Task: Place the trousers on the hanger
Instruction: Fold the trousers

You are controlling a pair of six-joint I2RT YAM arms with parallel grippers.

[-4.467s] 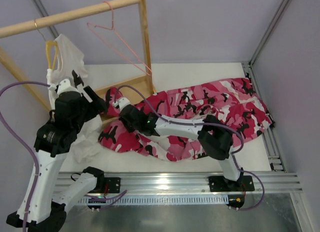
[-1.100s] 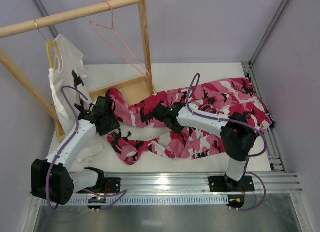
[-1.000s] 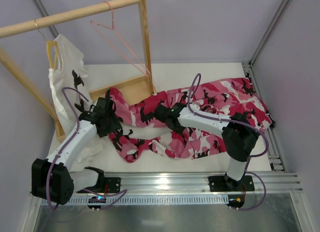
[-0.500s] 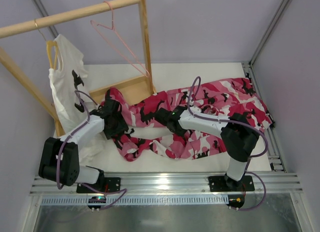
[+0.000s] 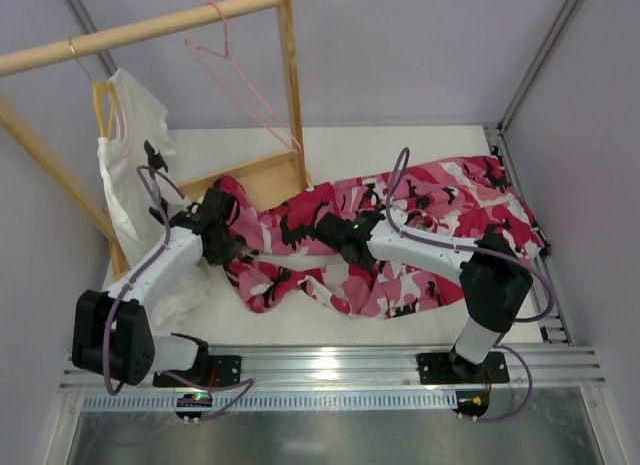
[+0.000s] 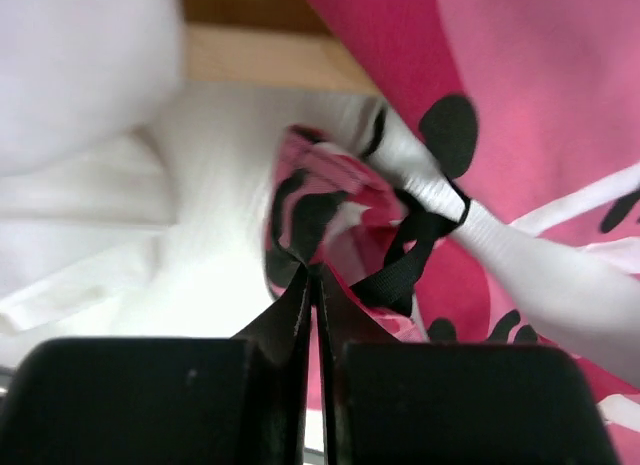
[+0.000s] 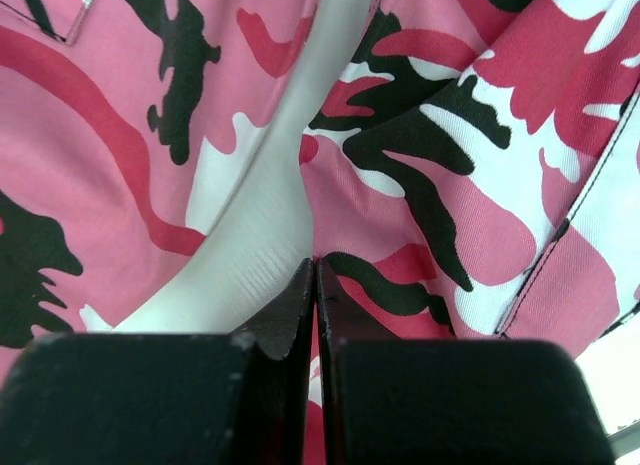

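Both arms reach forward from their bases at the near edge of the counter [image 5: 400,145] and come down on the trousers [image 5: 440,215]. These lie spread across the middle and right of the counter in a rumpled band of pink, magenta, white and black camouflage.

The left gripper [image 5: 218,240] sits at the left end of the cloth, where the waistband bunches up. In the left wrist view its jaws are clenched together, and a small fold of the trousers with a black belt loop [image 6: 420,240] is caught right at the fingertips. The right gripper [image 5: 337,237] presses into the middle of the garment. In the right wrist view its jaws are likewise clamped tight, pinching a ridge of camouflage cloth between the tips.

Just left of the left gripper, the white T-shirt [image 5: 125,160] hangs down from a yellow hanger [image 5: 100,105] to the counter. Beyond the left end of the trousers stands the wooden rack [image 5: 290,95], whose low crossbar touches or nearly touches the cloth. At the far side, the hanger [image 5: 245,90] dangles by its hook from the rack's top rail [image 5: 140,30]. It is thin, pale pink and tilted, it carries nothing, and it hangs well apart from the trousers below.
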